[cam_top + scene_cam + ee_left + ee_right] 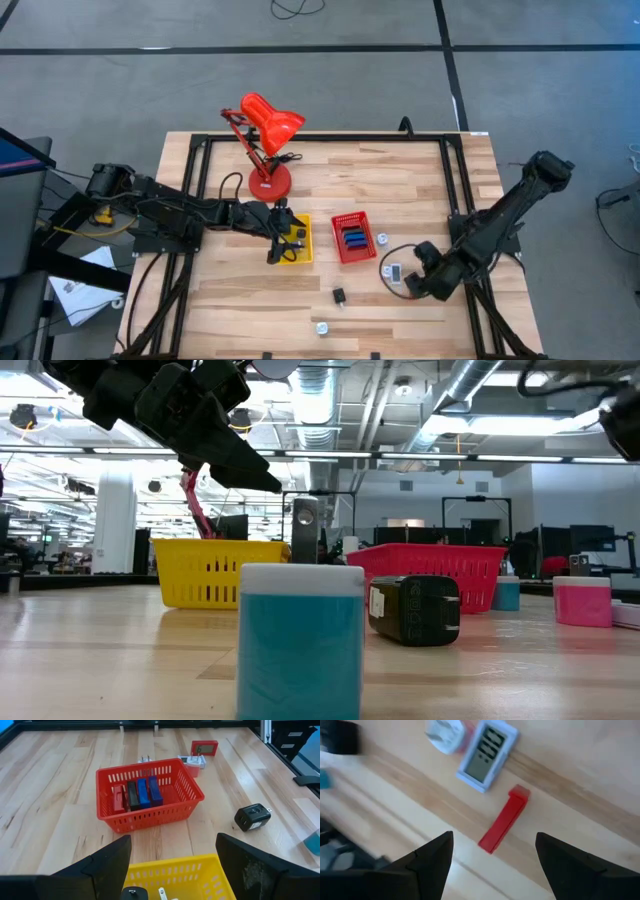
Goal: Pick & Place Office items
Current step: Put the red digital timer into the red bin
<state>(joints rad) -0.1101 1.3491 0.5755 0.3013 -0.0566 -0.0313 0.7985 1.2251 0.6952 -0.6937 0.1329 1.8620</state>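
Both open: left pincer [172, 865] over yellow tray [175, 872].

Bright, even indoor light falls from ceiling strips seen in the low view. Shadows on the table [400, 165] are faint and soft. The right wrist view is blurred mainly towards its edges. In the low view, the nearest teal block [301, 640] is out of focus.

You look across a wooden table [400, 170] standing on grey floor [120, 90]. Behind it, exposed ceiling ducts [320, 385] and strip lights [520, 457] run over an open hall.
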